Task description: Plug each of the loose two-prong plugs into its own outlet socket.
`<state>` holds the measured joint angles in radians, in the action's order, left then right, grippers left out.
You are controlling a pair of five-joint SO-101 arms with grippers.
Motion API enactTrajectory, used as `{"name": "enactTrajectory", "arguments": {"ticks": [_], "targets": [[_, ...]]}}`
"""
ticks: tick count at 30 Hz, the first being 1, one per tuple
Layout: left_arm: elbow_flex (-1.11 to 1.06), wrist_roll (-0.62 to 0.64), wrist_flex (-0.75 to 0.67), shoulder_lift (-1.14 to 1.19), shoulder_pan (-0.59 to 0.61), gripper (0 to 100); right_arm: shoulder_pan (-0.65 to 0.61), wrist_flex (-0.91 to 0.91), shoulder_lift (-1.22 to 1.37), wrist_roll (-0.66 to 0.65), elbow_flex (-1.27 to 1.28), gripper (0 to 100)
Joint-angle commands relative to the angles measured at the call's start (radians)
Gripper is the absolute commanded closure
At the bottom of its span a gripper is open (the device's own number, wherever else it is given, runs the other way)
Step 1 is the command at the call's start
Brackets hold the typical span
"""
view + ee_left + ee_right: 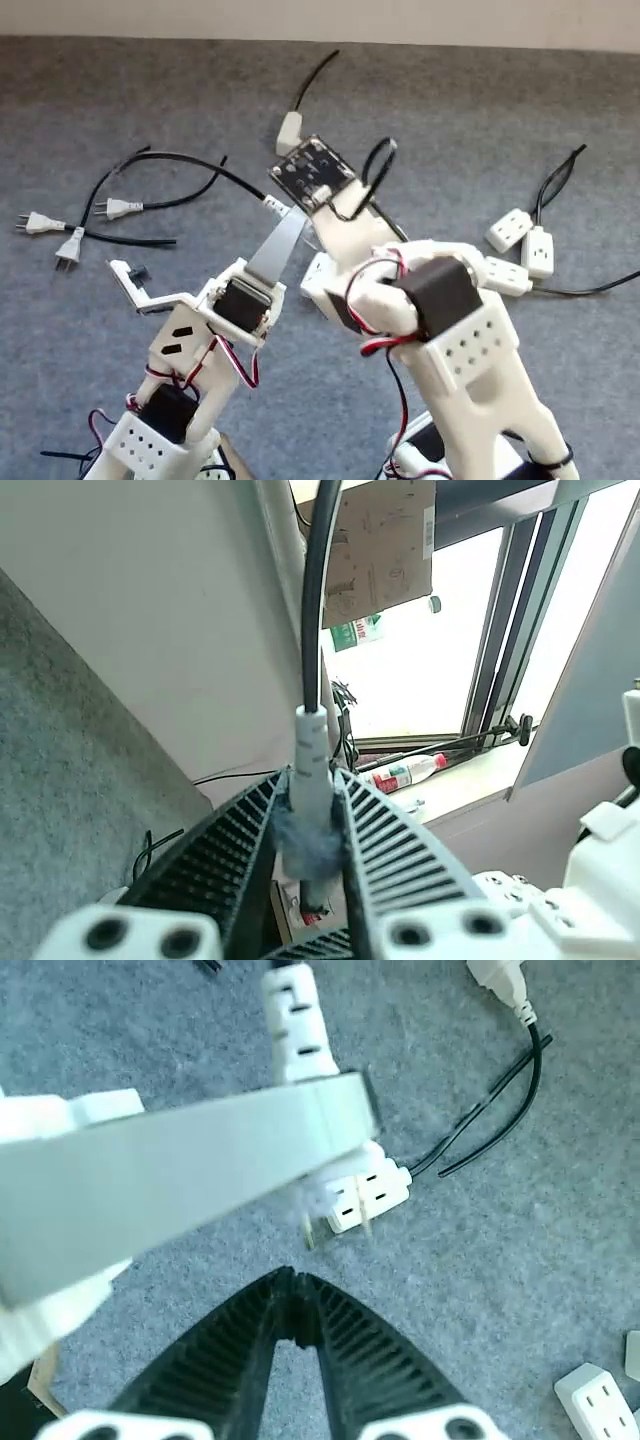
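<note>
My left gripper is shut on a white two-prong plug whose black cord runs up and away. In the high view this gripper holds the plug near the table's middle. In the right wrist view the left arm's grey finger crosses over the plug. Two prongs show just beside a white outlet socket on the carpet; I cannot tell if they touch it. My right gripper hangs shut above the carpet near that socket, with nothing in it. Three loose plugs lie at the far left.
Three more white outlet sockets with black cords lie at the right. A white adapter on a cord lies at the back centre. The right arm's wrist board sits above the socket area. Grey carpet covers the surface.
</note>
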<state>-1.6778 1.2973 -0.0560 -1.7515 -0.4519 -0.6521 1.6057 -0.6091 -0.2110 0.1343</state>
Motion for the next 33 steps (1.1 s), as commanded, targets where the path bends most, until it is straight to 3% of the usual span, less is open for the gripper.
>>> {"name": "enactTrajectory", "arguments": {"ticks": [1, 8, 19, 33], "targets": [[-0.021, 0.008, -0.002, -0.005, 0.016, 99, -0.008, -0.018, 0.024, -0.006, -0.064, 99.1], [-0.021, 0.003, 0.005, -0.005, -0.016, 99, 0.073, -0.18, 0.036, -0.008, -0.061, 99.1], [-0.021, 0.003, 0.061, -0.004, -0.082, 99, 0.079, -0.341, 0.062, -0.008, -0.061, 99.1], [-0.021, 0.002, 0.107, -0.004, -0.13, 99, 0.177, -0.357, 0.263, -0.009, -0.203, 99.1]]}}
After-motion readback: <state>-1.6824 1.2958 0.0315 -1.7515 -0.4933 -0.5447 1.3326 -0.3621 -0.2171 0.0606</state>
